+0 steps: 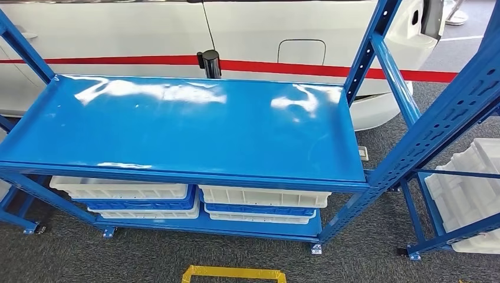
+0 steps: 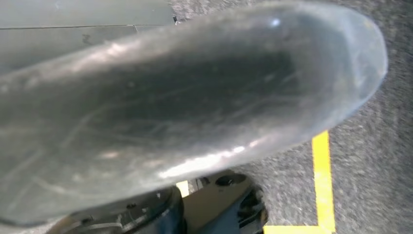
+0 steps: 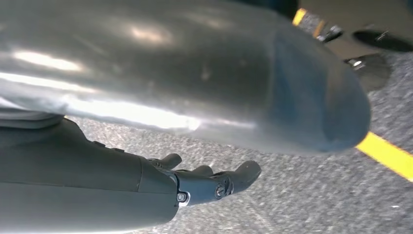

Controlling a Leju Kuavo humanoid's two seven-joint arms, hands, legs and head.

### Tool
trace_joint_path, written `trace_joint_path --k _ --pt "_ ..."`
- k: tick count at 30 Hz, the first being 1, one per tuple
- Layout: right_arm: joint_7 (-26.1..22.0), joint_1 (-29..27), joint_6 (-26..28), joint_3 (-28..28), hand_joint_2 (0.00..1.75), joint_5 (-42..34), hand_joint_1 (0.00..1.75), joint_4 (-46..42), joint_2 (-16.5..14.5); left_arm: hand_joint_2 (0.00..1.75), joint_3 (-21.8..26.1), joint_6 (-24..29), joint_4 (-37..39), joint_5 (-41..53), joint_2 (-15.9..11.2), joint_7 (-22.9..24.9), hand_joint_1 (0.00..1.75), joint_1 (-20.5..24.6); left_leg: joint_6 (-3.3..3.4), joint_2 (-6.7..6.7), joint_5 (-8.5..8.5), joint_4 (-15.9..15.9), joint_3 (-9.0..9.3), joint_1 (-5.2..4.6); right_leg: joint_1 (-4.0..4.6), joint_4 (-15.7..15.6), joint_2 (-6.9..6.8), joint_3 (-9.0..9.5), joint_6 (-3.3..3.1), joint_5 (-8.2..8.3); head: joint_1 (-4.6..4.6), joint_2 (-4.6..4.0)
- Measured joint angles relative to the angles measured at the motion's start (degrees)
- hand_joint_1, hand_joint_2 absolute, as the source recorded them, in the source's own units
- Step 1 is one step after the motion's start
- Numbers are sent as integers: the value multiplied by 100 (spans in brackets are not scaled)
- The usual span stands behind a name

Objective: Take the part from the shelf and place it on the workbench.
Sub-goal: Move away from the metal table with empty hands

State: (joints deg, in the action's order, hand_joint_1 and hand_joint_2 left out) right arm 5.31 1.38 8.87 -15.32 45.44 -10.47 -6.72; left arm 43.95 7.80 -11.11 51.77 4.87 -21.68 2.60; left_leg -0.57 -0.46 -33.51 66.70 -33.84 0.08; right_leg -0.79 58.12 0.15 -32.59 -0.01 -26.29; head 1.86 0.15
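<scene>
The blue rack [image 1: 177, 130] stands in front of me in the head view, its glossy top shelf bare. On its lower level sit stacked white and blue trays [image 1: 118, 190] and a second stack [image 1: 262, 196]; what they hold is hidden. My right hand [image 3: 156, 190] hangs over grey carpet, its dark fingers [image 3: 219, 183] stretched out and its thick thumb [image 3: 195, 73] apart from them, with nothing in it. My left hand [image 2: 170, 112] shows as a blurred grey thumb close to the camera, and its fingers are hidden.
A second blue rack [image 1: 448, 118] with white moulded trays [image 1: 471, 188] stands at the right. Behind the shelf are a white car, a red belt and a black post [image 1: 209, 62]. Yellow tape [image 1: 233, 273] marks the carpet near my feet.
</scene>
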Motion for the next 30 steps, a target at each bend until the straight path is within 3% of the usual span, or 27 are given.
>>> trace_joint_path --k 2,3,4,6,7,9,12,14,16,18,19,21,23,24,28,30 --pt "0 0 -1 0 0 0 0 0 -8 0 0 0 2 8 1 4 0 -6 -54 3 -206 684 -423 43 -2 0 0 65 -38 -51 1 0" --pt "0 -2 -3 0 0 1 0 0 -9 0 0 0 2 13 1 5 0 -11 -77 7 -164 813 -552 65 -7 1 7 101 -39 -79 0 0" --pt "0 -6 -5 0 0 3 0 0 -10 0 0 0 2 17 0 6 0 -16 -95 13 -8 725 -572 87 -16 2 19 143 -26 -110 1 0" --pt "0 -13 -14 0 0 9 0 0 -15 0 0 3 2 27 -5 6 0 -22 -126 25 480 42 -337 134 -35 2 41 229 31 -184 5 0" --pt "-1 -10 -20 0 0 13 0 0 -17 0 0 4 3 31 -5 7 0 -22 -133 20 637 -307 -186 139 -24 8 50 257 70 -227 11 0" --pt "-2 1 -28 0 0 21 0 0 -17 0 0 5 5 36 -2 8 0 -17 -98 1 716 -657 -28 124 -3 -4 57 279 147 -291 15 0" --pt "-2 7 -31 0 0 31 0 -2 -17 0 1 5 5 38 1 8 0 -15 39 -12 675 -693 -3 91 -21 -30 56 318 239 -330 10 0" --pt "-3 5 -35 0 0 32 0 -2 -17 0 2 6 5 40 -4 8 0 -16 125 -8 671 -721 26 100 -25 313 44 155 250 -483 1 0" --pt "-5 3 -43 0 0 36 0 -2 -17 0 2 10 5 44 -8 10 0 -15 183 -2 647 -725 42 88 -22 1077 36 -291 210 -760 -5 0" --pt "-15 -9 -36 0 0 46 0 -2 -17 0 3 47 5 46 -9 33 0 -14 214 -8 618 -724 67 66 -19 1637 36 -697 218 -873 -4 0" --pt "-20 -14 -14 0 0 56 0 -2 -17 0 3 79 5 46 -9 66 0 -16 219 -17 601 -723 90 57 -16 1624 36 -762 251 -791 -5 0" --pt "-22 -15 71 0 0 85 0 -2 -16 0 4 156 5 63 -2 161 0 -17 211 -36 554 -724 155 48 2 957 32 -558 317 -399 -7 0" --pt "-18 -4 147 0 0 108 0 -2 -14 0 4 211 5 84 11 237 0 -16 168 -52 497 -722 210 23 49 262 28 -275 289 -57 -4 0" --pt "-13 0 170 0 0 111 0 -2 -15 0 4 227 5 91 15 258 0 -14 152 -56 470 -716 224 7 65 101 26 -199 254 30 0 0" --pt "38 2 269 0 0 139 0 -2 -20 0 4 284 5 127 17 313 0 -15 213 -52 440 -734 259 -3 75 51 35 -151 226 94 4 0" --pt "53 1 295 0 0 145 0 -2 -23 0 4 301 5 149 21 319 0 -16 194 -46 443 -767 279 0 80 52 38 -148 212 86 3 0"
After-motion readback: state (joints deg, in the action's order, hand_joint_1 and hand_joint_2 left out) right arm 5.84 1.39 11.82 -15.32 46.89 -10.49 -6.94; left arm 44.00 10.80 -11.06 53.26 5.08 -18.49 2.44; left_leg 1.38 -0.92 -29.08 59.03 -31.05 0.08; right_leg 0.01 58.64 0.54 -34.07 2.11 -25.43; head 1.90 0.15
